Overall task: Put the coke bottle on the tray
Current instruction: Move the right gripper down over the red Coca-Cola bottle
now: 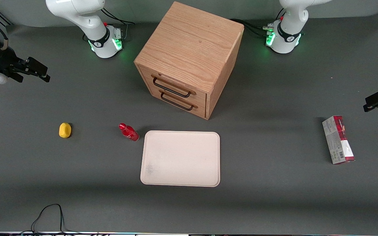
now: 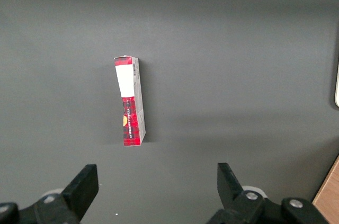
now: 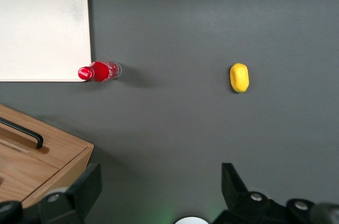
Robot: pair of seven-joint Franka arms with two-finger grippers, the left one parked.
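Observation:
The coke bottle (image 1: 129,132) is a small shiny red bottle with a red cap. It stands on the table just beside a corner of the tray (image 1: 180,159), on the side toward the working arm. The tray is flat, cream-beige and holds nothing. My right gripper (image 1: 43,73) hangs well above the table at the working arm's end, far from the bottle, open and empty. In the right wrist view the bottle (image 3: 100,71) shows next to the tray's edge (image 3: 42,33), with my open gripper (image 3: 161,181) apart from both.
A wooden drawer cabinet (image 1: 189,59) stands farther from the front camera than the tray, also in the right wrist view (image 3: 37,166). A small yellow object (image 1: 65,130) lies toward the working arm's end. A red-and-grey carton (image 1: 338,139) lies toward the parked arm's end.

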